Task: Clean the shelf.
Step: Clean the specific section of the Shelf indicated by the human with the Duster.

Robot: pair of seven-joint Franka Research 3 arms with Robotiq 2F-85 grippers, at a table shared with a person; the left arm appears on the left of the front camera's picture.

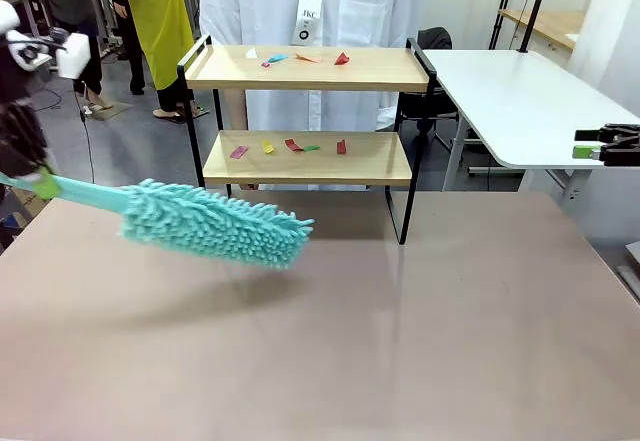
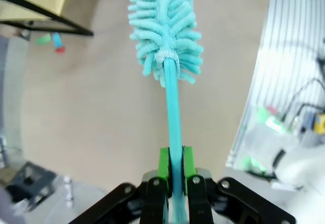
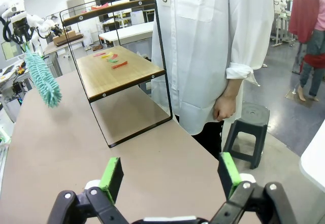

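Wooden two-tier shelf [image 1: 380, 69] logged at upper centre of front view, coloured scraps [image 1: 290, 146] on both boards. Judged light, stiff, easily tipped; best steadied by raised side handles [image 1: 193, 51]. Left gripper [image 1: 42, 183] at left edge, clamped on teal duster [image 1: 215, 223] handle, head hovering lower left of shelf. Right gripper [image 3: 171, 174] wide, empty.

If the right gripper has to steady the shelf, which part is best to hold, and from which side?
Probably the raised handle at the shelf's right end, approached from the right side by the open right gripper. It is a thin bar standing clear above the top board; the boards are wide and carry paper scraps.
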